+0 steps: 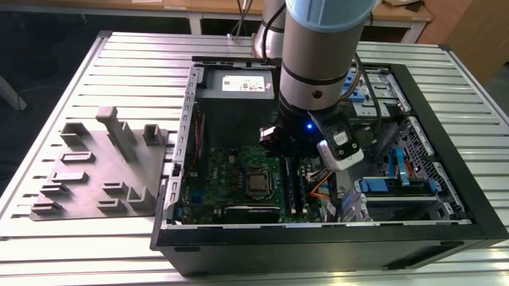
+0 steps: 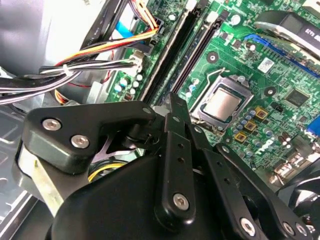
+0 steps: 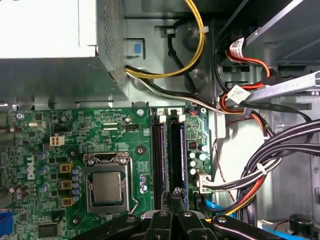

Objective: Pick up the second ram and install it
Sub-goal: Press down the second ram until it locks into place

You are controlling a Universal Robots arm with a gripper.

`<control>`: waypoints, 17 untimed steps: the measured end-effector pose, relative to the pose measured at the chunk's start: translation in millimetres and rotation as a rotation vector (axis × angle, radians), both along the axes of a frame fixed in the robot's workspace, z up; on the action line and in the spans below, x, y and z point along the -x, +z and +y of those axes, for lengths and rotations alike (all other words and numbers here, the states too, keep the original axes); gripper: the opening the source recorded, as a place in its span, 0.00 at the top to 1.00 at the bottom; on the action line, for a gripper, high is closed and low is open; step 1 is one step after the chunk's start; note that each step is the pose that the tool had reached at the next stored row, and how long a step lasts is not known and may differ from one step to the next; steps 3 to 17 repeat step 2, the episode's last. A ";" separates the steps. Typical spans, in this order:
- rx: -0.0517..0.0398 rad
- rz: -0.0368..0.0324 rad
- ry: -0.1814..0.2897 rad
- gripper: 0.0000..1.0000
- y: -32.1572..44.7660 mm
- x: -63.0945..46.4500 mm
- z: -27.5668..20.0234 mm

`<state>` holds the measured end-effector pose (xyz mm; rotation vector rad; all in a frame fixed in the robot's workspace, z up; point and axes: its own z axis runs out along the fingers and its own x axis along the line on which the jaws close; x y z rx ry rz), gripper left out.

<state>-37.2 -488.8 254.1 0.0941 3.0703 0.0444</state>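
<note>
The gripper [image 3: 175, 197], fingers pinched narrow, presses on the second ram [image 3: 174, 150] seated in its slot, at three o'clock of the CPU socket [image 3: 107, 187]. Push straight down, evenly, until both latches click.

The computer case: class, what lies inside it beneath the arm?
Inside the computer case: green motherboard, processor socket, two black memory slots, cable bundles. The arm hides more.

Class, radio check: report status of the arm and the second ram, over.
Gripper shut, tip over long black memory slots. Second ram: not held. Black cable bundle alongside, clear.
</note>
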 end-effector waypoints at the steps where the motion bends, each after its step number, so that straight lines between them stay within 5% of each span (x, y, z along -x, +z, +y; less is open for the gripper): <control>1: 0.0000 0.0000 0.000 0.93 0.0 0.0 0.0; 17: 0.0000 0.0000 0.000 0.93 0.1 0.0 0.0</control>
